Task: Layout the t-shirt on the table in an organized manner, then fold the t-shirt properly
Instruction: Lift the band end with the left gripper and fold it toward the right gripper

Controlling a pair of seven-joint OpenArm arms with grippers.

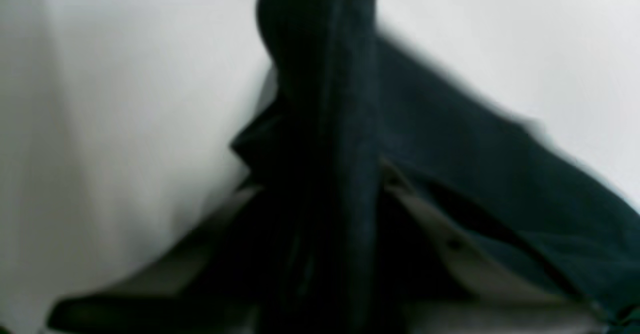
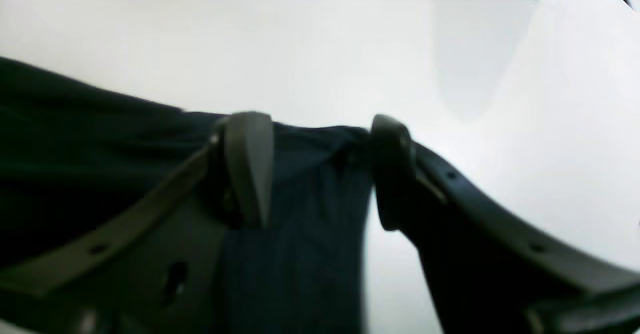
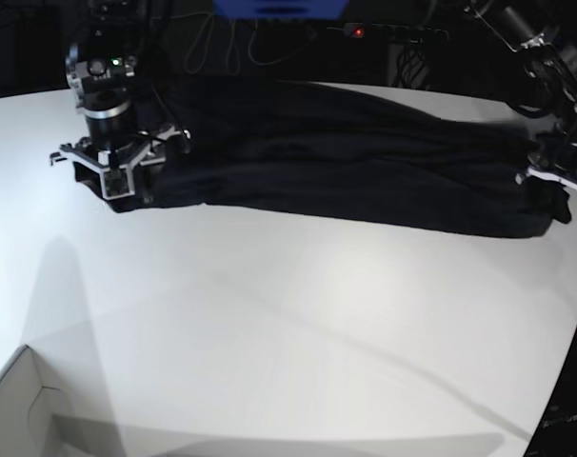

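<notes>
The black t-shirt (image 3: 346, 162) lies stretched in a long band across the far side of the white table (image 3: 288, 333). At the band's right end in the base view, my left gripper (image 3: 553, 190) is shut on the t-shirt. In the left wrist view the t-shirt (image 1: 320, 123) is bunched up between the fingers (image 1: 450, 244) and hides their tips. My right gripper (image 3: 127, 186) is at the band's other end. There its fingers (image 2: 247, 169) stand apart, open, either side of a flat strip of the t-shirt (image 2: 315, 214).
A white cardboard box corner (image 3: 22, 409) sticks in at the near left of the table. Dark equipment and cables (image 3: 269, 38) stand behind the far edge. The table's curved edge (image 3: 565, 314) runs down the right side.
</notes>
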